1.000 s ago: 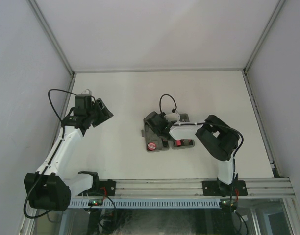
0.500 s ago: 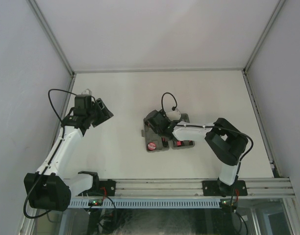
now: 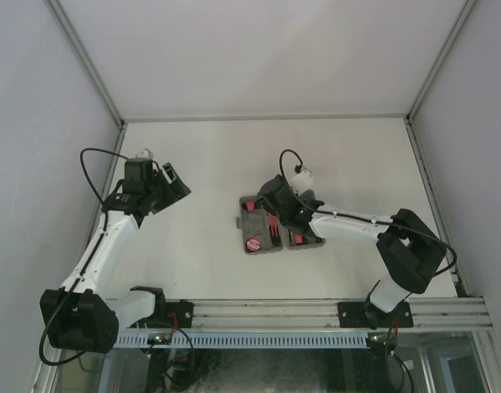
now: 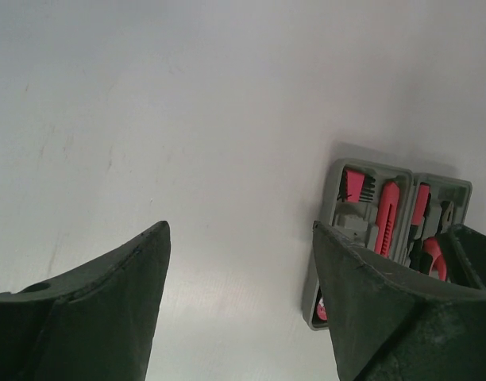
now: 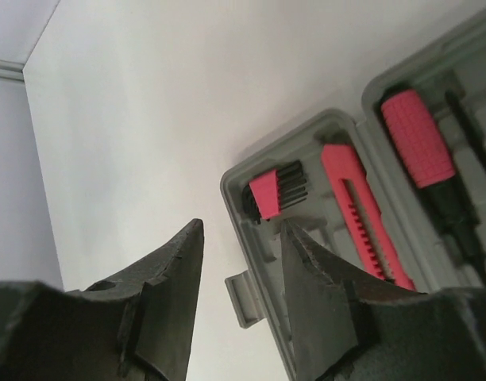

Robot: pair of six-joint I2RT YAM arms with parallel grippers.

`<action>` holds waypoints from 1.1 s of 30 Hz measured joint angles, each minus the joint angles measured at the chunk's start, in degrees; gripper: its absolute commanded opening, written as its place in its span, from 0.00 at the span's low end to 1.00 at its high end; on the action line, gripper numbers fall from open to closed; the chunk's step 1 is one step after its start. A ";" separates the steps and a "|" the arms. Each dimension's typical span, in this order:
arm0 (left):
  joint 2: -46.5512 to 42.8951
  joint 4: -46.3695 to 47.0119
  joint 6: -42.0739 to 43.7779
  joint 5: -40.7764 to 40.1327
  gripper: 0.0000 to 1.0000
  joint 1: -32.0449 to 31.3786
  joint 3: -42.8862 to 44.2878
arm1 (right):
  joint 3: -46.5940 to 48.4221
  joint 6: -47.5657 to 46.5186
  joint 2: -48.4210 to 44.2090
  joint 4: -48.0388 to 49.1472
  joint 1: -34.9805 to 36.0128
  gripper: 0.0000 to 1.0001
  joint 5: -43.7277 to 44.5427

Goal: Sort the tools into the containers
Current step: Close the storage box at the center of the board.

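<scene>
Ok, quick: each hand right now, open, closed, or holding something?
Left hand: open, holding nothing.
Right hand: open, holding nothing, over the case.

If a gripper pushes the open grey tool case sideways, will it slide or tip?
The tool case lies open and flat on the smooth table, so it probably slides rather than tips. Lifted by one edge, its two joined halves may fold.
</scene>
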 measured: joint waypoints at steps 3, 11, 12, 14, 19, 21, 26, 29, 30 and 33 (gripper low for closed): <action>-0.11 -0.02 0.37 -0.52 0.81 0.02 0.00 | 0.00 -6.56 -2.21 -0.09 -1.57 0.46 -0.50; -1.66 0.00 1.84 -2.78 0.92 0.04 0.00 | -0.17 -22.36 -8.33 -1.95 -11.58 0.61 -8.63; -1.88 -0.02 1.92 -3.02 0.93 0.04 0.00 | -0.63 -24.26 -9.18 -1.95 -12.90 0.64 -9.66; -2.67 0.00 2.08 -3.63 0.98 0.04 0.00 | -2.34 -27.28 -11.26 -1.84 -15.28 0.69 -10.99; -5.29 0.24 2.47 -4.87 1.00 0.04 0.09 | -9.01 -33.38 -18.40 -0.09 -19.96 0.83 -16.41; -6.27 0.79 2.47 -5.05 1.00 0.04 0.22 | -10.71 -34.77 -20.52 0.87 -22.12 0.88 -19.12; -6.80 1.70 2.47 -5.53 1.00 0.04 0.42 | -12.39 -37.88 -24.00 1.57 -26.86 0.98 -23.08; -6.95 1.88 2.40 -6.01 1.00 0.04 0.42 | -12.55 -38.97 -25.73 1.51 -29.20 1.00 -24.57; -7.08 2.12 2.36 -6.19 1.00 0.04 0.42 | -12.57 -39.19 -26.32 1.53 -30.10 1.00 -25.22; -7.50 3.58 2.25 -6.84 1.00 0.04 0.42 | -12.72 -39.28 -27.98 1.60 -33.18 1.00 -27.54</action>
